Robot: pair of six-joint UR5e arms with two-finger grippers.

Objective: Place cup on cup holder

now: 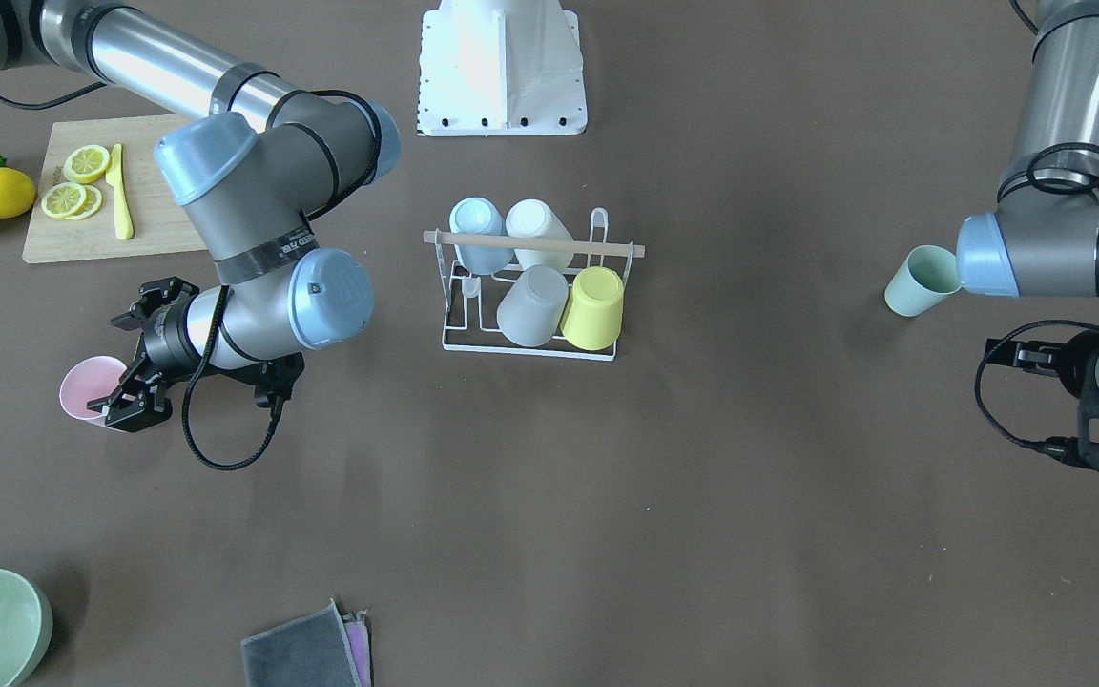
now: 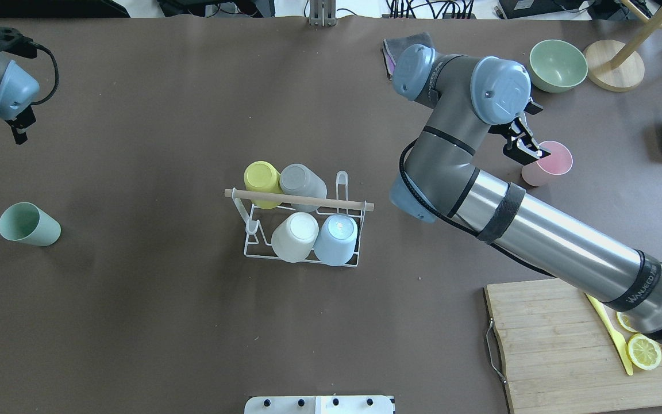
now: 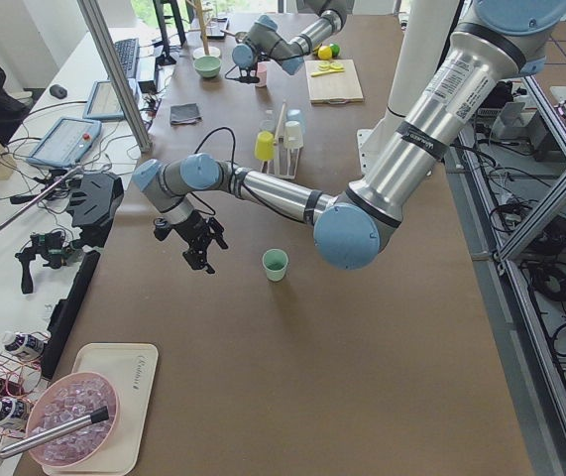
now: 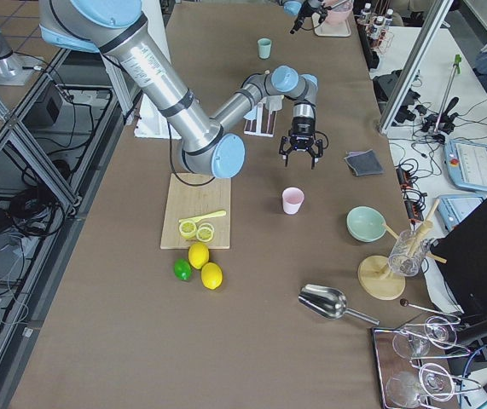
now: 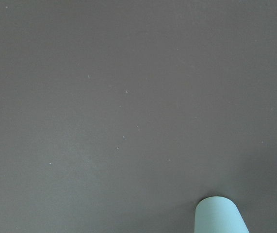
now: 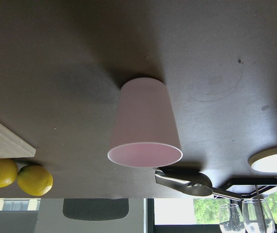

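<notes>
Starting at my end of the table: the cutting board (image 2: 561,339) with lemon slices isn't part of this job, so ignore it. Next out is the cup holder (image 2: 302,199), mid-table. Four cups are already upside down on it: the white cup (image 2: 295,236) and blue cup (image 2: 337,231) in the near row, the yellow cup (image 2: 262,177) and grey cup (image 2: 302,180) in the far row. One prong per row looks free, so I'd call it two-thirds done.

Two cups are left, both standing mouth-up on the table, well apart from the rack. The mint cup (image 2: 29,224) is out on the left. The left gripper (image 3: 203,258) hangs near it and isn't touching it. That one's spread open.

Further out on the right is the pink cup (image 2: 548,163). The right gripper (image 4: 299,152) hovers above it, fingers spread and empty. My guess is pink goes next: drop, pinch, flip, then onto a free prong.
</notes>
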